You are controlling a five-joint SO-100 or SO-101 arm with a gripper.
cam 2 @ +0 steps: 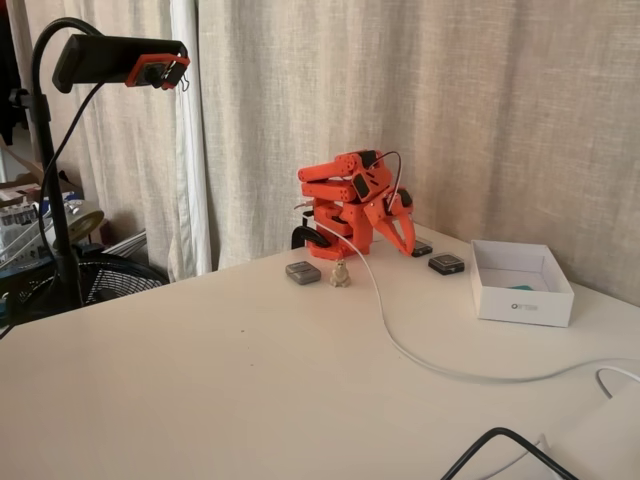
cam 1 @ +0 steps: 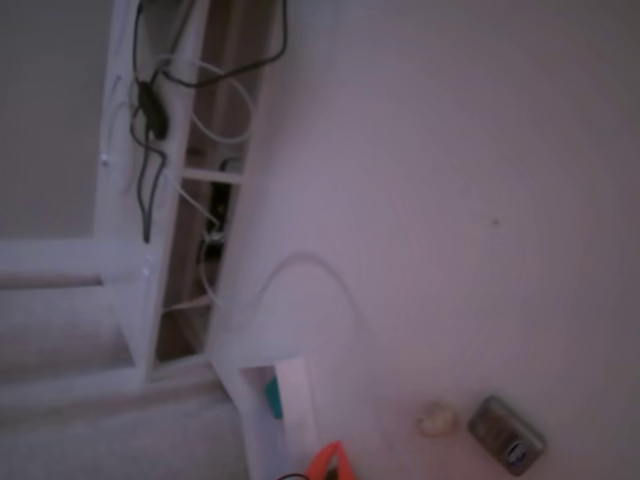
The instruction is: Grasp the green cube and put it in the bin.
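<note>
Only unreadable dark print on the bin's white front wall.

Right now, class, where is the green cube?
The green cube is inside the white bin, on the table's right side in a fixed view, right of the orange arm; another fixed view shows it against the bin's left wall.

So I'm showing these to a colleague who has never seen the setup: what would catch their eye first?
The bright orange arm, folded low at the far edge of the white table before pale curtains, its hand pointing down. Next, the white bin to its right in that fixed view, with the green cube already inside. Then the black camera stand at left.
</note>
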